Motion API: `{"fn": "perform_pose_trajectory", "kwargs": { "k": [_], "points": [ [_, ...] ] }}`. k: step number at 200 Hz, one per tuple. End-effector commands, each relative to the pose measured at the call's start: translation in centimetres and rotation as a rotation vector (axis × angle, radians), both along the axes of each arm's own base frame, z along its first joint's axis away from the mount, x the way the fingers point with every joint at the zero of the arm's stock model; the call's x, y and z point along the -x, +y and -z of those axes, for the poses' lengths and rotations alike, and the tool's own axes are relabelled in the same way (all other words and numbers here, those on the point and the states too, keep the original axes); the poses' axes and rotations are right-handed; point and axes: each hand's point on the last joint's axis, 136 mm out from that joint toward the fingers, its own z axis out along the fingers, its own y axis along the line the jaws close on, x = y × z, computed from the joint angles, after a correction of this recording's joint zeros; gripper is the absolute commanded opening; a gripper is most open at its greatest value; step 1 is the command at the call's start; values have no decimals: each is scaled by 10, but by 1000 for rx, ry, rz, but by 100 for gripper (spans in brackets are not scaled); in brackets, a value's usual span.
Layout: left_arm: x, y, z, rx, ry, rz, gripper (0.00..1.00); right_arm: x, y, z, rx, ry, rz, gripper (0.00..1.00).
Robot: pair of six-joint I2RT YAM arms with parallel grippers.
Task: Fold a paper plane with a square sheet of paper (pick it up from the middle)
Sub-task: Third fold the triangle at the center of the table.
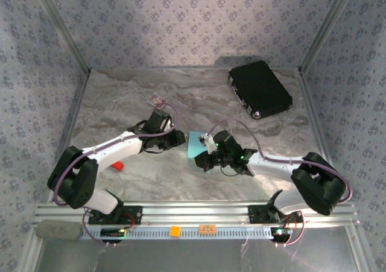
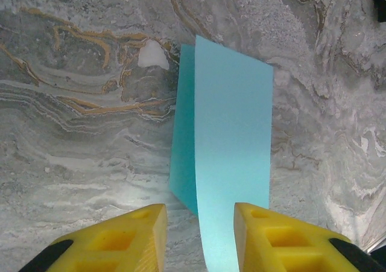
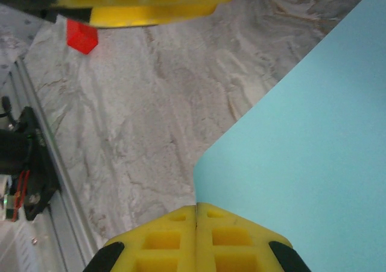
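Sheet location: the square sheet of paper point(image 1: 195, 143) is found at mid-table between the two grippers, and is judged to be lifted at least partly off the marbled table point(image 1: 120, 103). In the left wrist view it is presented as a long light-blue strip point(image 2: 232, 151) with a darker second layer along its left side, so a fold or curl is judged to be present.
Right gripper: the right gripper point(image 3: 196, 209) is closed, pads pressed together, and a corner of the sheet point(image 3: 301, 133) is pinched between them.
Left gripper: the left gripper point(image 2: 199, 213) is held with its jaws apart. The near end of the strip is passed through the gap, close to the right finger point(image 2: 283, 239), and no clamping is shown.
Step in hand: a crease is judged to be in preparation, with the sheet anchored by one arm and approached by the other.
Good practice: the right-hand pinch is best kept firm while the left jaws are closed squarely over the strip, with edges matched before pressure is applied. Sideways pull is to be avoided, since thin paper is easily skewed or torn.
Surroundings: the black case point(image 1: 260, 90) and the small dark card point(image 1: 157, 99) are found at the far side, well apart from the work. A red block point(image 1: 118, 164) is seen beside the left arm.
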Motion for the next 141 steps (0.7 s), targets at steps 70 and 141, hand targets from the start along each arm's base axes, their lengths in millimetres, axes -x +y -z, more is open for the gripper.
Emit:
{"fn": "perform_pose_trajectory", "kwargs": {
  "k": [70, 141],
  "points": [
    [-20, -52, 13, 69, 46, 200, 14, 2, -9, 23, 59, -4, 51, 0],
    [-18, -65, 65, 5, 173, 248, 11, 0, -9, 29, 71, 10, 54, 0]
  ]
}}
